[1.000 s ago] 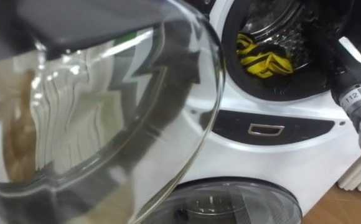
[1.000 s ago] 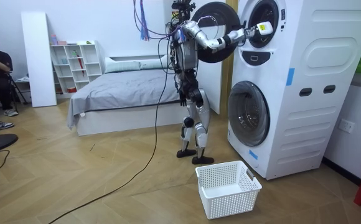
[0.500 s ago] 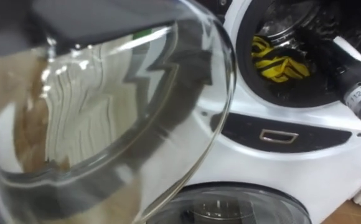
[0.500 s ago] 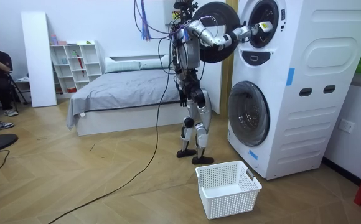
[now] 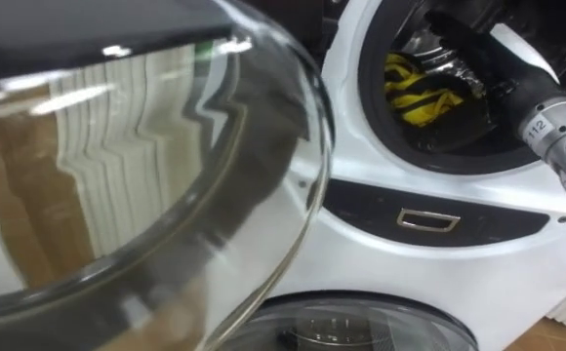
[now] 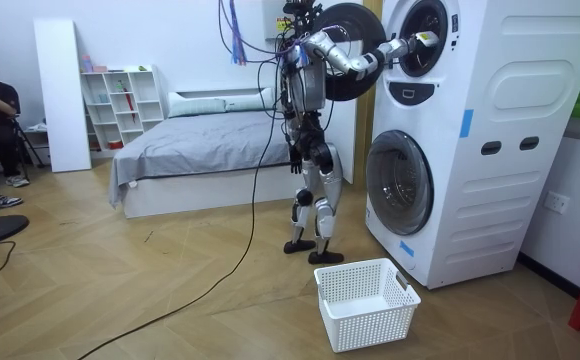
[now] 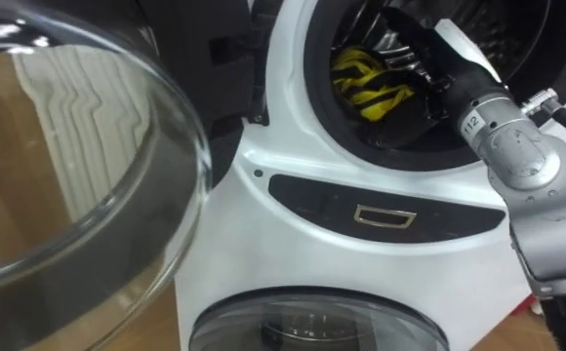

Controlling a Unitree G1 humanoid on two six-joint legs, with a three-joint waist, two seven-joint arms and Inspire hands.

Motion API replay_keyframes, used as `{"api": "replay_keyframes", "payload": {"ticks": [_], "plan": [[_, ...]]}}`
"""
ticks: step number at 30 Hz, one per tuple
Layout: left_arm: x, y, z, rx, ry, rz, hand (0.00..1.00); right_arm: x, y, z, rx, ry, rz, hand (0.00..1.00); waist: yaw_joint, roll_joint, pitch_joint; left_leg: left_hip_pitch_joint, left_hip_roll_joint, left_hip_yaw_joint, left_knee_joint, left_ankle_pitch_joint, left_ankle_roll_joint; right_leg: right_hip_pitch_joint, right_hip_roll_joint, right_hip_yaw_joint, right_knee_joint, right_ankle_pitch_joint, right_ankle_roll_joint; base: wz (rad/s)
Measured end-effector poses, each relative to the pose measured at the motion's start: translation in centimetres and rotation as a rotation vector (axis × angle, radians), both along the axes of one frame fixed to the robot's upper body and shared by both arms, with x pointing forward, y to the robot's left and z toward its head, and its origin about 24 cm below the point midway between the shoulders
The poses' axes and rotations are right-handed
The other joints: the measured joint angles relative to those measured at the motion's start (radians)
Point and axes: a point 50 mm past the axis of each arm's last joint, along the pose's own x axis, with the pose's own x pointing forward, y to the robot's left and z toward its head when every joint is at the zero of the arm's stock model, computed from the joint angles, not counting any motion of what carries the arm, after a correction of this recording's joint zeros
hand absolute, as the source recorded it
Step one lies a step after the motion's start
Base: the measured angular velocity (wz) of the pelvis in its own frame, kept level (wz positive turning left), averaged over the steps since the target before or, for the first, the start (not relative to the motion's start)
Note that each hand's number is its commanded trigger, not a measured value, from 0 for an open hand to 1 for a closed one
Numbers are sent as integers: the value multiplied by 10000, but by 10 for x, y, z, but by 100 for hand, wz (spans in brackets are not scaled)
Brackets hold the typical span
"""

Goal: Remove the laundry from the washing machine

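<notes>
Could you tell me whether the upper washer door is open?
Open: the glass door stands aside, and yellow-black clothes lie inside the drum.

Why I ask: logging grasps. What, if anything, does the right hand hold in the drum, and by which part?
Nothing: the right hand is deep in the drum beside the yellow-and-black garment, and its gripper is open.

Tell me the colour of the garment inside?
The garment is yellow with black stripes, best in right eye view.

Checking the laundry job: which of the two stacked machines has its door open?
The upper machine: its glass door stands open, a yellow-and-black garment showing in the drum. The lower machine's door is shut.
</notes>
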Motion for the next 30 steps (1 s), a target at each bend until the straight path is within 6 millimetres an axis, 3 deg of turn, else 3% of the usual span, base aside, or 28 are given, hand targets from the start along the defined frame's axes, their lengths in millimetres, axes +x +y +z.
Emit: {"api": "replay_keyframes", "payload": {"ticks": [10, 21, 25, 27, 30], "plan": [[1, 0, -1, 23, 59, 28, 0, -1, 2, 3, -247, -185, -3, 0, -29, -88, -21, -37, 62, -200, -2, -6, -135, 7, 50, -148, 3, -103, -119, 4], [6, 4, 1, -63, -262, 318, 0, 25, -33, -10, 701, 1660, -922, 0, -36, -160, -11, -68, 14, -579, 175, -41, -135, 264, -63, -545, -126, -132, -81, 12], [5, 4, 1, -95, -177, 414, 0, 30, -46, -17, 1338, 2176, -1319, 0, 6, -176, -46, -67, 15, -621, 173, -36, -136, 277, -65, -579, -129, -127, -90, 4], [2, 5, 1, -116, -94, 538, 0, 31, -49, -22, 1573, 2474, -1342, 0, -27, -147, -136, -57, 11, -760, 177, -15, -137, 331, -83, -703, -134, -139, -80, 15], [0, 5, 1, -114, -55, 607, 0, 30, -53, -24, 1813, 2628, -1375, 0, -49, -76, -168, -6, 12, -835, 174, -16, -137, 413, -86, -760, -155, -163, -66, 9]]}}
